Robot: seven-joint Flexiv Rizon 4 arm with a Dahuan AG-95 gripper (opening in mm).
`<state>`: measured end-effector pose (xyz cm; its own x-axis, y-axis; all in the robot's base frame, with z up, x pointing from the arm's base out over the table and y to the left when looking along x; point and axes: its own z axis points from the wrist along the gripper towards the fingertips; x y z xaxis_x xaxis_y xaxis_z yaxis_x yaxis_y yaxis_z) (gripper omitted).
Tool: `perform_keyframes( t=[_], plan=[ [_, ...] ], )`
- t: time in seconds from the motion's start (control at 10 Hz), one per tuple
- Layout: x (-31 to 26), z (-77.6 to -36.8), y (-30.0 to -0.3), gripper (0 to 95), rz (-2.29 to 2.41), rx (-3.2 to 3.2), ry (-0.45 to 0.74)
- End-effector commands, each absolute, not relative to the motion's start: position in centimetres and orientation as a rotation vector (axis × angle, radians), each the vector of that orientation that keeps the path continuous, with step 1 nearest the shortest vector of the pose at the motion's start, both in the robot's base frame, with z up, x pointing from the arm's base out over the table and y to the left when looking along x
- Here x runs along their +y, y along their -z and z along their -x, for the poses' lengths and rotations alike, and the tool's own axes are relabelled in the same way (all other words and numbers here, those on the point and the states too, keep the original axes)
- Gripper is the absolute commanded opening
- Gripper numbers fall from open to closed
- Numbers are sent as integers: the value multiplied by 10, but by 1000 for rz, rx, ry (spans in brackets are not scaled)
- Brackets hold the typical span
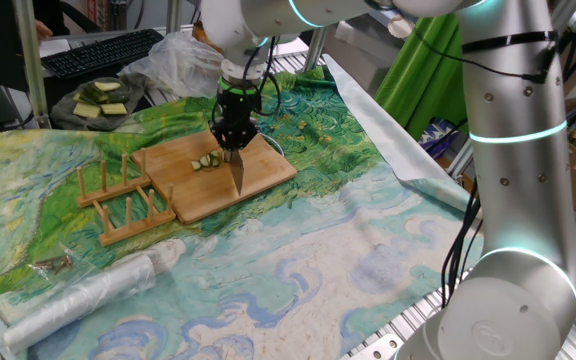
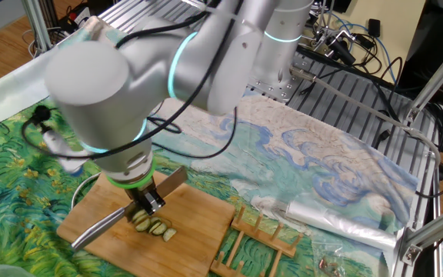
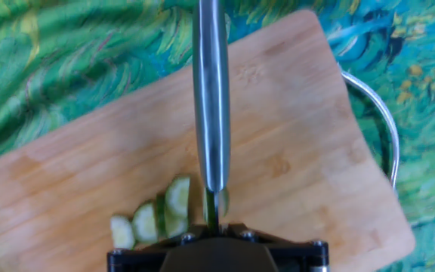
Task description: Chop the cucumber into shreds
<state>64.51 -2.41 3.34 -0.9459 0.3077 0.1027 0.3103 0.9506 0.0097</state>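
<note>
Item: chopping station, knife engaged.

Risks: the cucumber (image 3: 161,215) pieces lie on the bamboo cutting board (image 1: 218,178), left of the knife (image 3: 211,98) blade, one sliver under its heel; loose slices may roll or cling to the steel and lift off the cut line. The gripper (image 1: 234,128) has its jaws clamped on the knife blade, just ahead of the handle; a slipping grip would tilt the blade. A hard stroke could shove the board across the cloth.

Surface, left to right in one fixed view: rolled plastic film (image 1: 83,292); wooden dish rack (image 1: 123,198) touching the board; painted cloth (image 1: 298,270) covering the desk.

Room: far left, keyboard (image 1: 98,50) and plate of cucumber slabs (image 1: 98,100); far right, green fabric (image 1: 418,70).
</note>
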Motion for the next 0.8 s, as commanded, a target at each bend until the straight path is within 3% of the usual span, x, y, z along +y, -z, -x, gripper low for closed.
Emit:
perform_keyframes(
  t=[0.1,0.8],
  plan=[
    [-24,-646,-17,0,487,-2986,63],
    [-18,-645,-60,0,460,-2908,-15]
  ],
)
